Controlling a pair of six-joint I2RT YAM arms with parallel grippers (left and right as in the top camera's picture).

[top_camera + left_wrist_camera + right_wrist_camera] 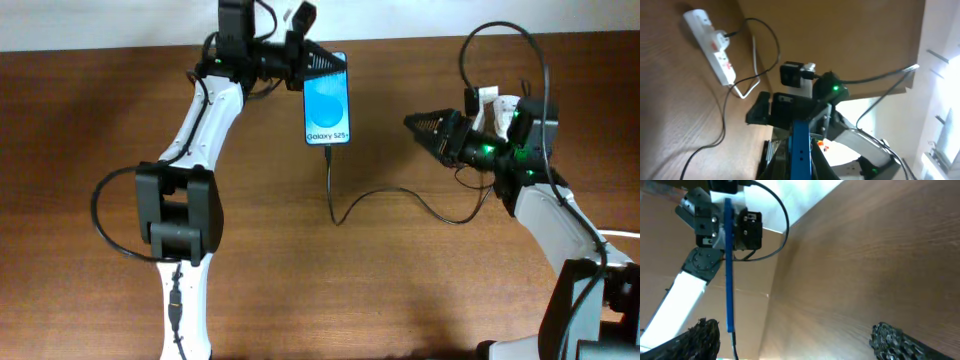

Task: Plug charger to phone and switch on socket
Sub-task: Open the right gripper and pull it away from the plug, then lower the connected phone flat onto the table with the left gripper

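Holding the "Galaxy S25" phone (327, 105), the left gripper (320, 63) seems clamped; right gripper (420, 125) wide.

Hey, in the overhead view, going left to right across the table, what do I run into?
In order: left arm's black joint block → phone → right gripper → right arm's green-lit wrist. I left out the charger, since it runs from the phone past the right gripper.
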